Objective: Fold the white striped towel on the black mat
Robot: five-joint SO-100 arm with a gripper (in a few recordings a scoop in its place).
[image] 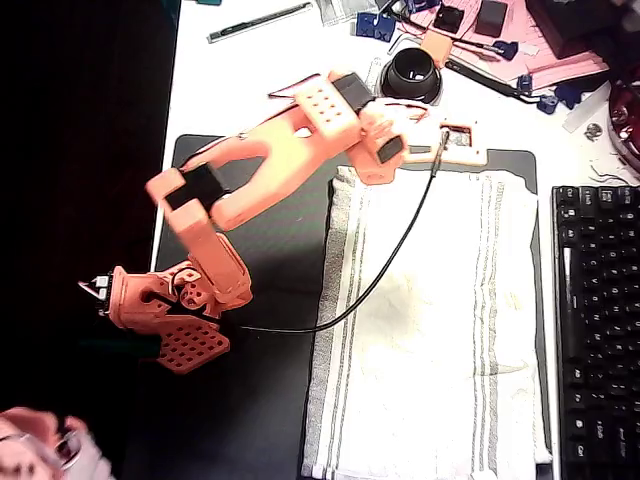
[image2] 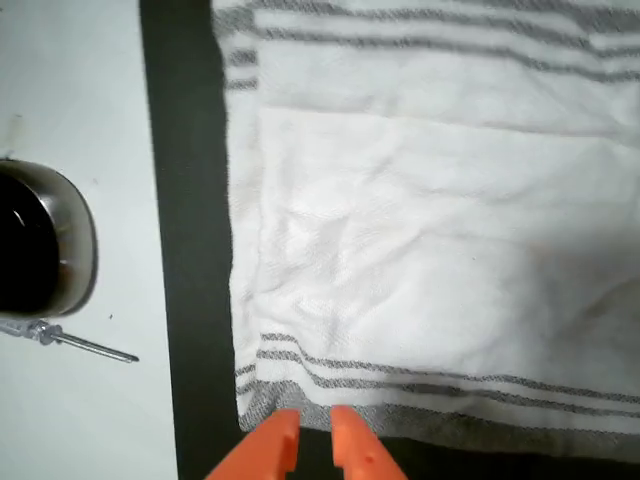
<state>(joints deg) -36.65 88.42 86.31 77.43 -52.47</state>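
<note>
The towel [image: 430,330] lies flat on the mat [image: 270,260], long axis running near to far in the overhead view. The gripper [image2: 312,437], fingers almost closed and holding nothing, hovers over the towel's far left corner, striped edge just ahead.

Two cameras, one high and one close

The overhead view looks straight down on the worktop [image: 250,70]; the wrist view sits near, sharing the white striped towel [image: 440,330] [image2: 420,240] edge.

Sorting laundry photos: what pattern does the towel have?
White towel with thin grey stripes near its long edges; clearest in the wrist view.
</note>
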